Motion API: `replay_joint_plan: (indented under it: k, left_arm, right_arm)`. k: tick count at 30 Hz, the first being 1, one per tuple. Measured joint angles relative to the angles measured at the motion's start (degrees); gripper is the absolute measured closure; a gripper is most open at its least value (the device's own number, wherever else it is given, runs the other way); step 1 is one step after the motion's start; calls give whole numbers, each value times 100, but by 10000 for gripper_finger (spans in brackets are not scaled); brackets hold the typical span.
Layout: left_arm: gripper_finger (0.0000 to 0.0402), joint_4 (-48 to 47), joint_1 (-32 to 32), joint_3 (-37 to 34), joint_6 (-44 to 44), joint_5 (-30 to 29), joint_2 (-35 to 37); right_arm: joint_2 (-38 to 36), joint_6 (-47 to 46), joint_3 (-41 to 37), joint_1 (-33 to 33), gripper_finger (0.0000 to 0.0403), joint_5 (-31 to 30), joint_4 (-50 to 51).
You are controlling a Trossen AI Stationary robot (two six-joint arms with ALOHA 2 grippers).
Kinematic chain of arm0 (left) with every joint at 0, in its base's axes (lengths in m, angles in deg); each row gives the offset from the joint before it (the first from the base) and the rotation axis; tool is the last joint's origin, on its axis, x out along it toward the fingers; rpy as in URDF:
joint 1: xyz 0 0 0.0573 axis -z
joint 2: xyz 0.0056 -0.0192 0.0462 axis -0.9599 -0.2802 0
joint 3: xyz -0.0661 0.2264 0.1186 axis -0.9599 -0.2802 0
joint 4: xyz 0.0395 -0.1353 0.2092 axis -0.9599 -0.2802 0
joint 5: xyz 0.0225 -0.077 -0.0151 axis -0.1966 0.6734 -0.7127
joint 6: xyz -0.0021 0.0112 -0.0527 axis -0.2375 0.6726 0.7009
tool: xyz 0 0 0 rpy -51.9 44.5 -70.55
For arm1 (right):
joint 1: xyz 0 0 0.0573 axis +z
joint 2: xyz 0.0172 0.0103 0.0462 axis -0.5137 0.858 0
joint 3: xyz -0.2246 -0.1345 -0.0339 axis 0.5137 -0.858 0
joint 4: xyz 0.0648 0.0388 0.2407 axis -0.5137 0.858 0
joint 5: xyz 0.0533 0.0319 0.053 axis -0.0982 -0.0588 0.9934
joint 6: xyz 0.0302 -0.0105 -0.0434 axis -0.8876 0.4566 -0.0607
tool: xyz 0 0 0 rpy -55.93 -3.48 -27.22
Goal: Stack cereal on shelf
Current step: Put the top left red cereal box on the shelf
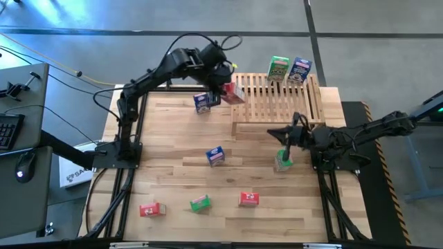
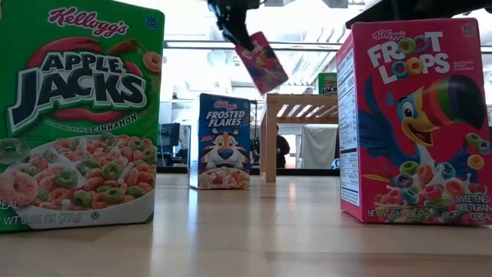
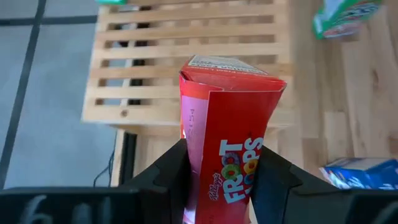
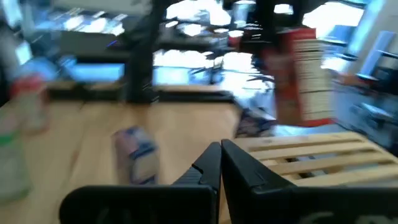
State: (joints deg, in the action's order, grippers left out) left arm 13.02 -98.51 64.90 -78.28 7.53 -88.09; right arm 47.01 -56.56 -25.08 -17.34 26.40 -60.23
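My left gripper [image 1: 223, 86] holds a red cereal box [image 1: 232, 94] in the air by the near-left corner of the slatted wooden shelf [image 1: 277, 97]. A green box [image 1: 278, 68] and a blue box [image 1: 300, 70] stand on the shelf's far edge. On the table, a blue box [image 1: 202, 102] stands beside the left gripper. Another blue box [image 1: 216, 156], two red boxes [image 1: 151, 209] [image 1: 249, 199] and two green boxes [image 1: 200, 203] [image 1: 283, 162] are spread across it. My right gripper [image 1: 277, 133] is shut and holds nothing, level, near the shelf's front edge. My left gripper pinches the red box between its two fingers [image 3: 169, 173], on two opposite sides near one end [image 3: 214, 186]. The box walls narrow inward at the fingers. The fingers slant down from above. The box [image 2: 261, 61] sticks out beyond them, tilted, clear of table and shelf.
The shelf sits at the table's far right, most of its slats bare [image 3: 186, 62]. The green box [image 1: 283, 162] stands close under the right arm. In the low view, a green box [image 2: 77, 115] and a red box [image 2: 415, 123] stand large near the front edge.
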Motion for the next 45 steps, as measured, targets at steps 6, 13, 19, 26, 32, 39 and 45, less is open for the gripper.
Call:
replay_joint_plan:
  k: [6, 13, 19, 26, 32, 39, 45]
  left_arm:
    - [284, 33, 351, 6, -51, -4, -7]
    - [284, 148, 674, 7, -161, -45, -7]
    - [284, 167, 772, 7, -196, -43, -7]
    - [284, 167, 794, 6, -255, -43, -7]
    - [284, 162, 794, 7, -328, -41, -7]
    - [284, 184, 785, 6, -369, -41, -7]
    - [261, 325, 776, 6, -473, -74, 15]
  right_arm:
    - [178, 151, 305, -601, 318, 488, -177]
    - [1234, 283, 1283, -1561, 170, 1553, 116]
    - [2193, 264, 2437, -2197, 127, 2044, 1018]
    - [2966, 156, 3352, -2630, 126, 2397, 1845]
    - [3242, 132, 3449, -2856, 137, 2799, 1846]
    - [3286, 109, 3449, -2971, 204, 3216, 1795]
    - [3271, 137, 3391, -2974, 251, 3219, 1709]
